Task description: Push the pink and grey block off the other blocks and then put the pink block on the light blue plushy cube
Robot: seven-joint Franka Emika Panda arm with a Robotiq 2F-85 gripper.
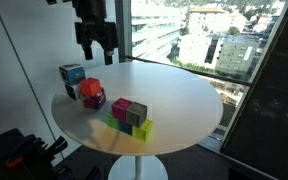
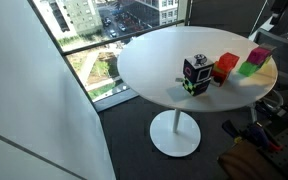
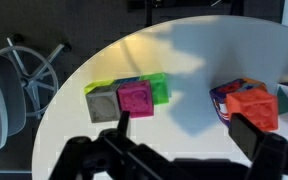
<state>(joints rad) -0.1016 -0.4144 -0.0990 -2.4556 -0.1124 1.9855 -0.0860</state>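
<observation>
Nearest the front edge of the table (image 1: pixel 184 100) in an exterior view stands the stack: the pink block (image 1: pixel 121 107) and the grey block (image 1: pixel 137 114) sit side by side, touching, on top of the other blocks (image 1: pixel 134 128); behind them, toward the table's left edge, lies a dark magenta lump with an orange-red top (image 1: pixel 91 93); farther on, close to that same edge, sits a stack of two dark cubes with blue and white faces; farthest of all, the gripper (image 1: pixel 96 48) hangs above the back edge, well apart from the stack, its jaws spread wide with nothing between them. In the wrist view the pair's long axis runs across the picture, grey to the left and pink to the right; the pair lies ahead of the jaws, toward the picture's left side. The push, I judge, calls for lowering the jaws and carrying them toward the front edge, so they meet the top pair from the side and not the cubes beneath.
</observation>
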